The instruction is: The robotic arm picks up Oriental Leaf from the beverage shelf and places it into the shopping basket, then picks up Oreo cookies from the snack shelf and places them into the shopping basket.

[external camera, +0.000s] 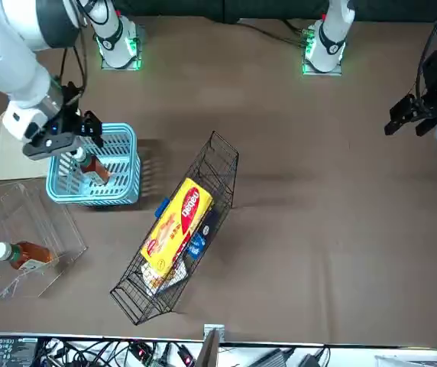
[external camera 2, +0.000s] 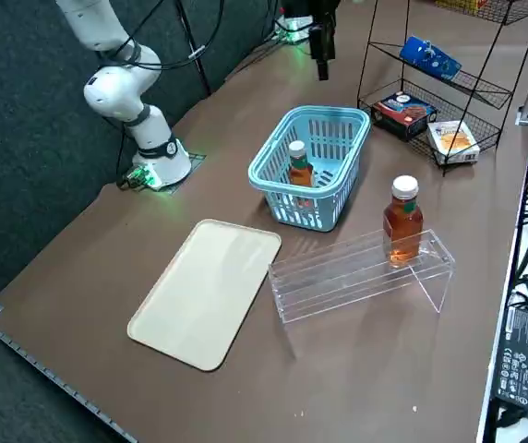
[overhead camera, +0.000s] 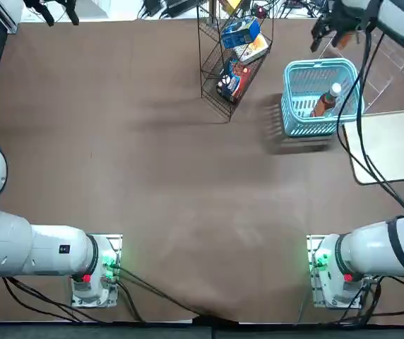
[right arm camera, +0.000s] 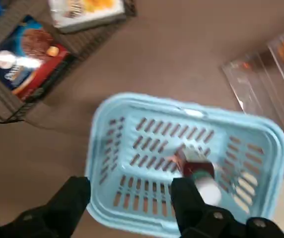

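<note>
Two black fingers of the right pincer (right arm camera: 129, 203) stand wide apart, with nothing between their tips but a view of the turquoise basket (right arm camera: 276, 148). Inside it lies a bottle (right arm camera: 199, 173) — white cap, reddish-brown contents — partly behind one finger. Near the basket, a wire rack (right arm camera: 90, 42) holds a red-and-dark-blue packet (right arm camera: 28, 57) and a white box (right arm camera: 87, 11); clear acrylic (right arm camera: 261, 84) sits on the brown desk (right arm camera: 181, 54).

Bottle (external camera 2: 301, 168) in basket (external camera 2: 335, 197) | bottle (external camera 2: 402, 221) on shelf (external camera 2: 361, 272) | basket between shelf and rack (external camera 2: 476, 85)
</note>
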Robot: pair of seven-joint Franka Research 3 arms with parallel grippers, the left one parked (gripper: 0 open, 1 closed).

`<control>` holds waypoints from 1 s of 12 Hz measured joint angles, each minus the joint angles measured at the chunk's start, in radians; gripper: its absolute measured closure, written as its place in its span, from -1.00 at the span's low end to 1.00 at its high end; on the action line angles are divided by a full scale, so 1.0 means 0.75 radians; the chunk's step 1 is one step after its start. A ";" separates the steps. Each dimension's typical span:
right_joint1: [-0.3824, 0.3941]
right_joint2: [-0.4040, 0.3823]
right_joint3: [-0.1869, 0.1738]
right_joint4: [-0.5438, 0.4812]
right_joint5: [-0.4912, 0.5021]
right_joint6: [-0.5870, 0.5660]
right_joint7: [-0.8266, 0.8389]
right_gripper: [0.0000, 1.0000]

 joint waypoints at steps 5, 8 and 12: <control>0.107 0.033 0.001 0.001 0.003 0.179 -0.196 -1.00; 0.145 0.056 0.002 -0.002 0.027 0.299 -0.305 -1.00; 0.189 0.076 0.002 -0.094 0.067 0.550 -0.348 -1.00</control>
